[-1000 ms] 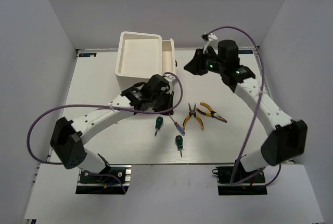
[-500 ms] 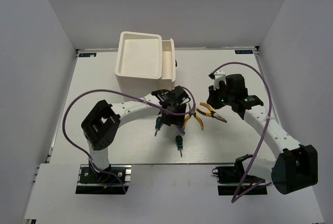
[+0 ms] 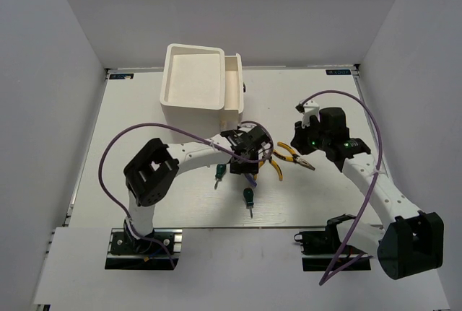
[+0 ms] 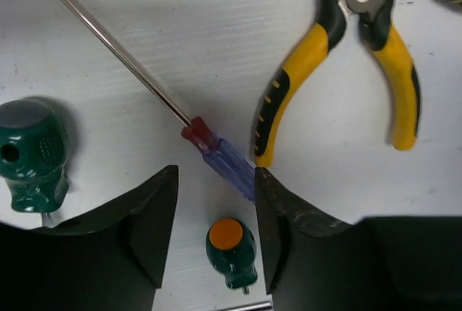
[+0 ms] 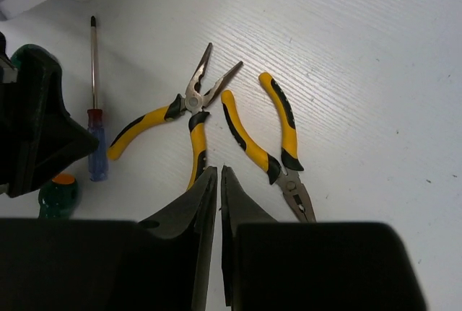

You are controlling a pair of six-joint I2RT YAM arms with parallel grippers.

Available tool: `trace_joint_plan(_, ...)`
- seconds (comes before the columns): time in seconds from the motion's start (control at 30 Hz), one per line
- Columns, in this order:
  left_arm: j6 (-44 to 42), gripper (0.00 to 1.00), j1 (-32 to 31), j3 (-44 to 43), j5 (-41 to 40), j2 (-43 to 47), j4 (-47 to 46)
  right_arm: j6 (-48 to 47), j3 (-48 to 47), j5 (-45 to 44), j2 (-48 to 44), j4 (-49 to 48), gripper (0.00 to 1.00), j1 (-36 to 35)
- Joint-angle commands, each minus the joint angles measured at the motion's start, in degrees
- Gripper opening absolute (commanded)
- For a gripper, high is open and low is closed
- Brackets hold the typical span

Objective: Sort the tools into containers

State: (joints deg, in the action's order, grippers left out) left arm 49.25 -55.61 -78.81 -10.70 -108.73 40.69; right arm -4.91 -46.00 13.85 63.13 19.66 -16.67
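A white surface is enclosed by grey walls. The cabinet is noted at 11 o'clock, with one drawer drawn out. The left gripper, jaws spread, is set over the purple-handled screwdriver. That tool is crowded by yellow pliers at 1 o'clock and a stubby screwdriver at 9. The right gripper, jaws pressed together, is empty.

You have bright, even light from overhead, and the white bench carries only soft, short shadows. In your left wrist view the purple-handled screwdriver glints along its shaft. The left tool is dark and slightly soft up close.
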Motion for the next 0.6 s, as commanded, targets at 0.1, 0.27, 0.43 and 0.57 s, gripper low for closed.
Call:
trace_joint_plan(0.1, 3.4, 0.54, -1.2, -2.7, -6.5, -2.5, -0.6, 0.7, 0.8, 1.3, -2.8, -0.8, 0.12, 1.3)
trace_joint_plan(0.27, 4.6, 0.5, -2.3, -3.9, -8.4, -5.2, -0.6, 1.0, 2.3, 2.0, -4.3, -0.4, 0.1, 2.1)
trace_joint_plan(0.43, 4.6, 0.38, -2.8, -5.0, -7.2, -7.4, 1.0, 1.2, 2.9, 2.3, -4.5, -0.6, 0.1, 2.9)
trace_joint_plan(0.57, 2.8, 0.09, -3.4, -5.0, -5.6, -7.4, 2.1, 1.7, 2.8, 2.9, -4.2, -1.0, 0.1, 3.4)
